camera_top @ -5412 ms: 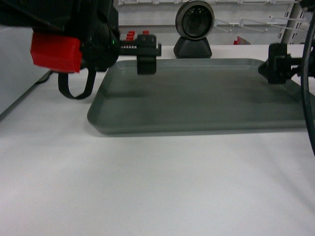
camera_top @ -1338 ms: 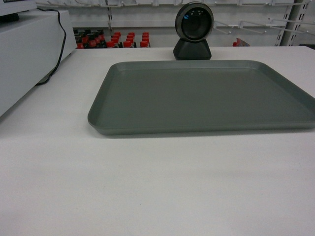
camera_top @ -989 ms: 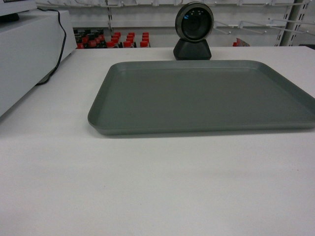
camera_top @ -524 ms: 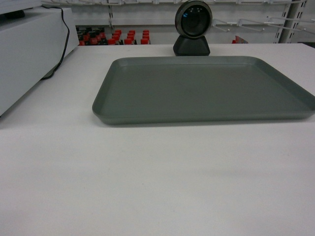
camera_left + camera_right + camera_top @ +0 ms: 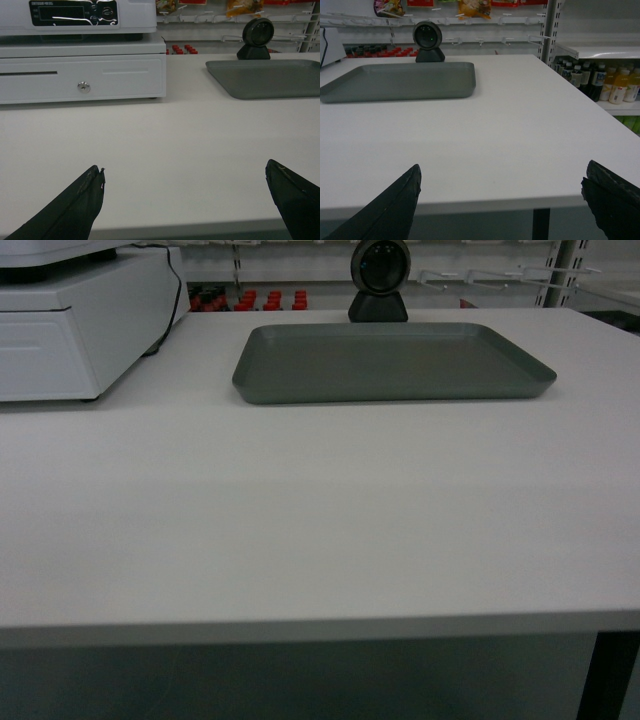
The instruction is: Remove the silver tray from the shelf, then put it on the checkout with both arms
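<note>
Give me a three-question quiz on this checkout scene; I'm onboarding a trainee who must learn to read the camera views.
1. True or false: the silver tray lies flat on the checkout.
2. What stands just behind the tray's far edge?
A. a round scanner on a black base
B. a stack of cups
C. a basket
3. In the left wrist view, which machine sits left of the tray?

Key:
1. True.
2. A, the scanner.
3. The white cash register. Both the left claw and right claw are open, holding nothing.

Even overhead light, soft shadows, mild blur, cool cast.
</note>
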Controlling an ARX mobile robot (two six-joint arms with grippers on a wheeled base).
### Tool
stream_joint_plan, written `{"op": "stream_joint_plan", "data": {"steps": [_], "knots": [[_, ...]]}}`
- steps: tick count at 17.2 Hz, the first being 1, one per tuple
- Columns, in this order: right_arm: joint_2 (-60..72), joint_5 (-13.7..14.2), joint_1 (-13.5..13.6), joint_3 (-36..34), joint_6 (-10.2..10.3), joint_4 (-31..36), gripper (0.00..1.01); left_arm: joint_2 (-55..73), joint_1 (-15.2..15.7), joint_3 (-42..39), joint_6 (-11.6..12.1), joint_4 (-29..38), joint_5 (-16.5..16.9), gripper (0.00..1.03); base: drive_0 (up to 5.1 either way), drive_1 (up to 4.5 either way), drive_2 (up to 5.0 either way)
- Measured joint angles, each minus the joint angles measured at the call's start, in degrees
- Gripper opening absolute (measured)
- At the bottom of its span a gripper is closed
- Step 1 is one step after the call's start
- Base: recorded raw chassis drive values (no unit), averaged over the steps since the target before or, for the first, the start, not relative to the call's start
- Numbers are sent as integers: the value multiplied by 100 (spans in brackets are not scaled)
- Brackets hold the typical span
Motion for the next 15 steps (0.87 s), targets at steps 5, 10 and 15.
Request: {"op": "stream_joint_plan", "data": {"steps": [5, 10, 15], "knots": [[0, 0, 0, 0, 0, -15, 98, 0, 0, 0, 0, -26, 0, 98, 7, -414, 427], [0, -2, 0, 0, -2, -7, 98, 0, 0, 0, 0, -28, -2, 98, -1, -254, 252], [0, -2, 0, 0, -2, -4, 98, 0, 0, 2, 0, -4, 0, 98, 0, 0, 0]]}}
